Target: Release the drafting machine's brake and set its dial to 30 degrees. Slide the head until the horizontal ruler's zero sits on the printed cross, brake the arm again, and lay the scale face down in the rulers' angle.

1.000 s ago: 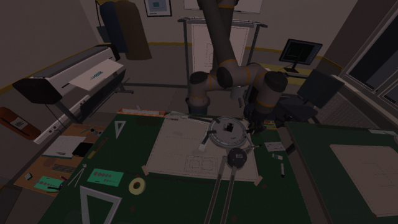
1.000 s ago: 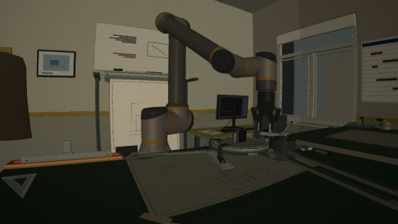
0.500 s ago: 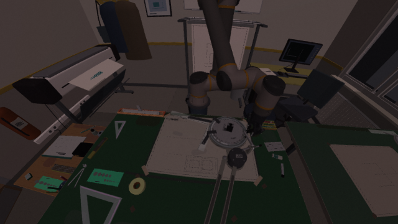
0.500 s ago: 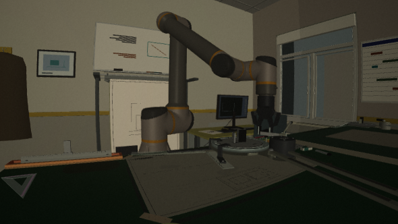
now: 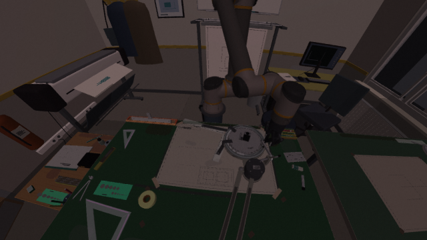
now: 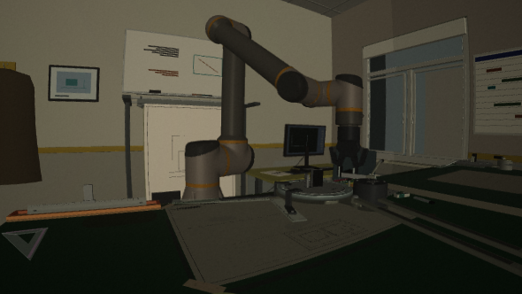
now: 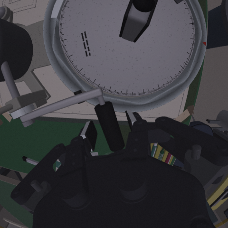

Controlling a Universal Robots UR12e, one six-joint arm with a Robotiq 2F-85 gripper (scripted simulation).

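The brake lever's black handle (image 7: 109, 127) sticks out from the brake beside the drafting head, on a thin grey arm (image 7: 61, 103). It lies between my fingers. The round protractor dial (image 7: 125, 47) fills the area just beyond it, with a dark knob (image 7: 136, 20) near its centre and a red index mark (image 7: 204, 43) on the rim. The head (image 5: 243, 141) sits at the far right corner of the drawing sheet (image 5: 213, 160). Its parallel arm rods (image 5: 238, 203) run toward the board's near edge from a black pivot (image 5: 254, 168). My gripper (image 7: 111, 131) is open around the handle and holds nothing.
The board's right edge and a second board (image 5: 373, 180) lie just right of my gripper. A tray of coloured pens lies under the gripper. A tape roll (image 5: 147, 199), set squares (image 5: 128, 136) and green templates (image 5: 112, 190) lie on the left of the board.
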